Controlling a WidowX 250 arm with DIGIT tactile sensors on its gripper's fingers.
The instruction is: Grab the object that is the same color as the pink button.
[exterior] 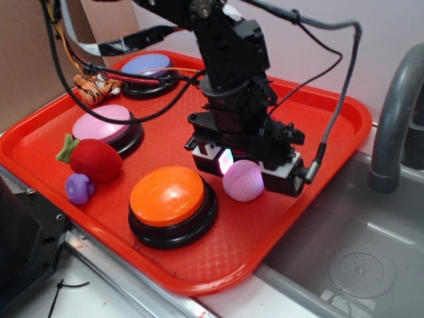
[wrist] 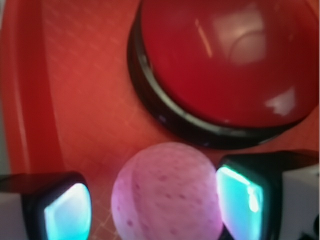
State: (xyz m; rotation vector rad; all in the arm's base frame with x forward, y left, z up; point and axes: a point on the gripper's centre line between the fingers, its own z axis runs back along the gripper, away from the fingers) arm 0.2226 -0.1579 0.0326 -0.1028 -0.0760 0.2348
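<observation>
Exterior view: red tray (exterior: 331, 126) carries all items. The pincer (exterior: 246, 173) is down at the tray surface, its two glowing pads on either side of the pink dimpled ball (exterior: 243, 180). The ball sits just right of the orange button (exterior: 169, 197), away from the tray's front edge. The pink button (exterior: 105, 124) lies well apart at the left, with a red plush strawberry (exterior: 95, 159) and a small purple knob toy (exterior: 79, 188) in front of it. A lavender-blue button (exterior: 146, 66) and a toy tiger (exterior: 96, 86) are at the back.

Wrist view: only this view shows the gap. The ball (wrist: 167, 197) stands between the two fingers (wrist: 67, 210); the right pad looks to be at or nearly at its side, the left pad stands clear of it. Pincer is spread, not clenched on the ball. The ball rests on the tray (wrist: 80, 90). Ahead lies a dome button (wrist: 225, 60), appearing red here.
</observation>
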